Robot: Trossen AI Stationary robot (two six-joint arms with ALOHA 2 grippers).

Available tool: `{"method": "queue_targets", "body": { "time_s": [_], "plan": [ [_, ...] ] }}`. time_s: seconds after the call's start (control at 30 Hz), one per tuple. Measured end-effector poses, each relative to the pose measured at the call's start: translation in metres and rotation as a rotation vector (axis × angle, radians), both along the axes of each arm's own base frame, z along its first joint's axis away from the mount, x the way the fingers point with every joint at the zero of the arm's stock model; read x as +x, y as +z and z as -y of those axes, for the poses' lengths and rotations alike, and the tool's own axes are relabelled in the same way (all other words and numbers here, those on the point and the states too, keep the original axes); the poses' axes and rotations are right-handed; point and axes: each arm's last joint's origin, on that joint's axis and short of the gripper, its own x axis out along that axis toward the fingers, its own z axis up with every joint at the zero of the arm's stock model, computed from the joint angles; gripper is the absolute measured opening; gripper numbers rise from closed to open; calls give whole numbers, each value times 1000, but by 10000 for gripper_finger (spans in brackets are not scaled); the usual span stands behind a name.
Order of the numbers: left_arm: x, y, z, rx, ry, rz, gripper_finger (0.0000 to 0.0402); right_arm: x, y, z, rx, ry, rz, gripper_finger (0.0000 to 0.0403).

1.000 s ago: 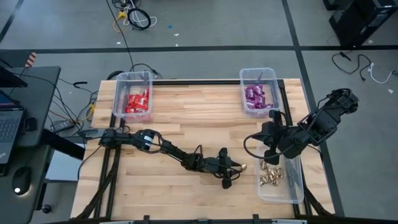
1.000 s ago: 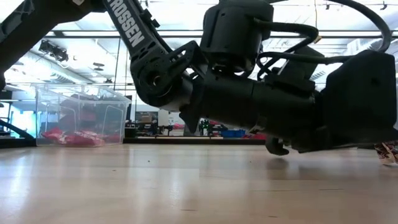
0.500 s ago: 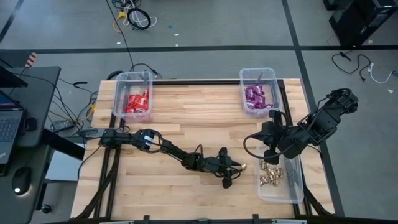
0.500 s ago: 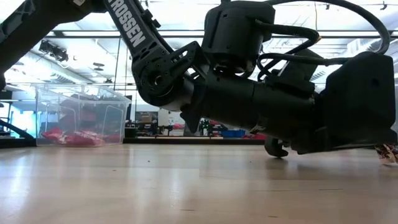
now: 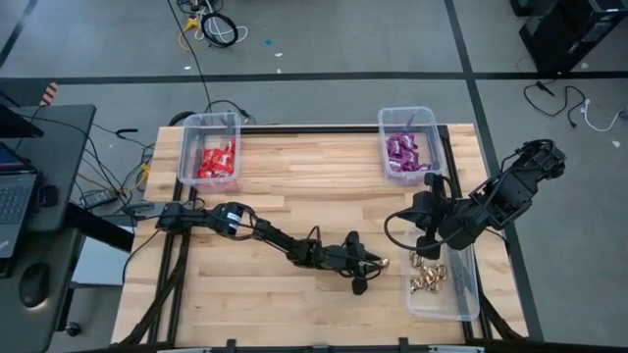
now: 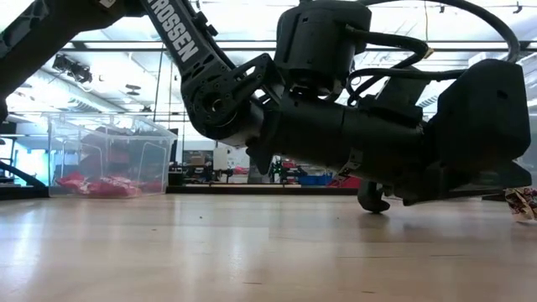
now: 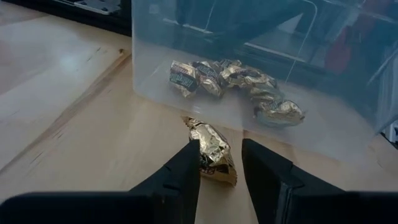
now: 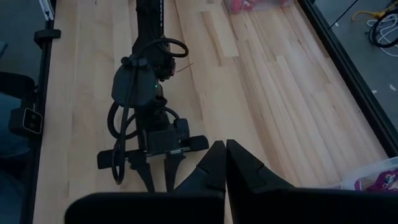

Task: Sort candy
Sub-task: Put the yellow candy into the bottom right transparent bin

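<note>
high: overhead | low: tabletop, likely near | wrists: forward, downward

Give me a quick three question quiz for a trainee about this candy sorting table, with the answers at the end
1. True or false: the gold candy by the left gripper lies inside the clear bin.
2. Which colour of candy fills the bin nearest the right gripper? A red, B gold, C purple.
3. Fill in: the right gripper's fingers are ____.

Key: 1 false, it lies on the table just outside the bin wall, between the open fingers. 2 B. 3 shut.
</note>
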Motion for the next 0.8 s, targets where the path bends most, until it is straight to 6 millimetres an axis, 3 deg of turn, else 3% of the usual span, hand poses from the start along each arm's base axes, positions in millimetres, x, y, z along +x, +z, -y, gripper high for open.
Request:
{"method": "queue_targets", "body": {
  "time_s": [0.3, 0.5, 0.8],
  "plan": [
    [0, -1, -1, -38, 2, -34, 92, 0, 0, 0, 0, 0, 0, 0],
    [1, -1, -3, -44, -13, -38, 12, 0, 0, 0, -5, -4, 4, 0],
    [0, 1, 0, -32, -45, -18, 2, 0, 0, 0, -3, -6, 5, 0]
  ]
}}
